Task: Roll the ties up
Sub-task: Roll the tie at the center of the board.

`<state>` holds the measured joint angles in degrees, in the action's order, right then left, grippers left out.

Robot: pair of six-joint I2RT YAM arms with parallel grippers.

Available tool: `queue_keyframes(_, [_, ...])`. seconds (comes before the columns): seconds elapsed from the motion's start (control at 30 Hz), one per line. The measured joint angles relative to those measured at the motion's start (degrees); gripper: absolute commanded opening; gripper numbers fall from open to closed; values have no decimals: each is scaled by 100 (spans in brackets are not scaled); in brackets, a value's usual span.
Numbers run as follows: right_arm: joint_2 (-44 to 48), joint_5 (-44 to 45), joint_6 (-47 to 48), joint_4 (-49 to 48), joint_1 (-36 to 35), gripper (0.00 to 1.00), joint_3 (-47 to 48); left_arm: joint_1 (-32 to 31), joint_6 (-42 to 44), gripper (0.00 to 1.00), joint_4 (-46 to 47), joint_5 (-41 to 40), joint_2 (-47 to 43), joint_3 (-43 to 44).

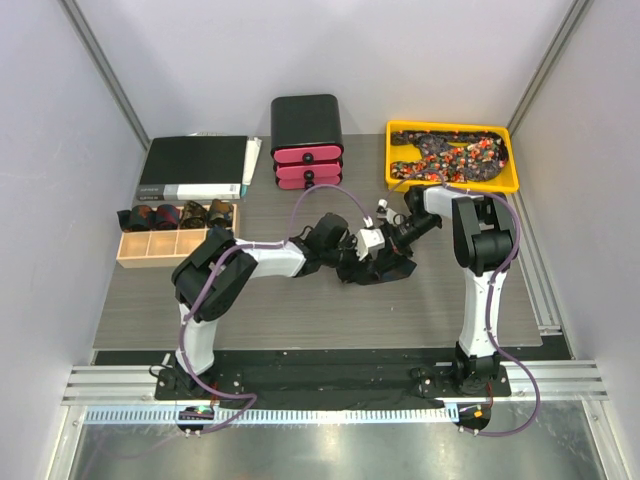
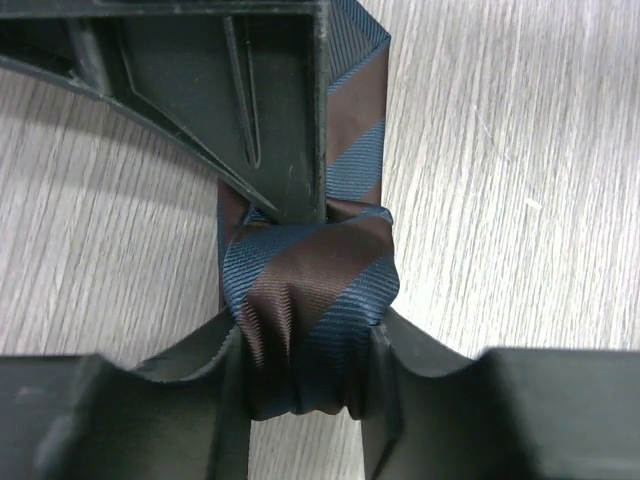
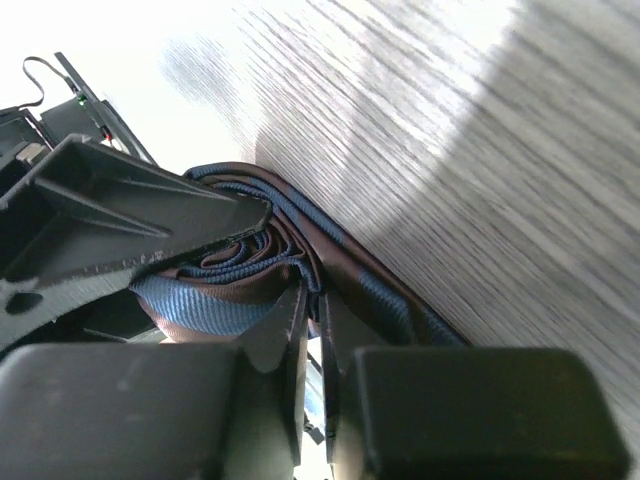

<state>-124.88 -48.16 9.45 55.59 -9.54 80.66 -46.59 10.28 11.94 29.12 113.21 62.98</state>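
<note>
Left wrist view: the left end effector [image 2: 303, 300] is clamped on a small coil of striped tie [image 2: 330, 270], blue and brown, resting on the desk [image 2: 520, 200]. Beside it, the right end effector [image 3: 318, 335] is almost closed, seemingly pinching the tie's layered edge. Farther back, speckled ties [image 1: 450, 155] lie heaped in a yellow tray [image 1: 389, 160]. At far left, rolled ties [image 1: 175, 214] sit in a wooden box [image 1: 175, 262].

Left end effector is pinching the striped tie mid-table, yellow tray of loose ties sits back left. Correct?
No: the yellow tray sits back right, as the top external view shows. The rest holds: the left end effector is pinching the striped tie mid-table, and loose ties lie in the tray.
</note>
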Motion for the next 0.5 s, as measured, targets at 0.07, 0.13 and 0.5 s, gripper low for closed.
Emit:
queue_keyframes(0.07, [0, -15, -9, 13, 7, 31, 11, -35, 94, 15, -240, -109, 0, 116])
queue_keyframes(0.13, [2, -63, -26, 74, 59, 39, 26, -90, 219, 14, -584, -262, 9, 297])
queue_keyframes(0.5, [323, -334, -28, 223, 313, 52, 55, -282, 544, 20, -2057, -975, 214, 1174])
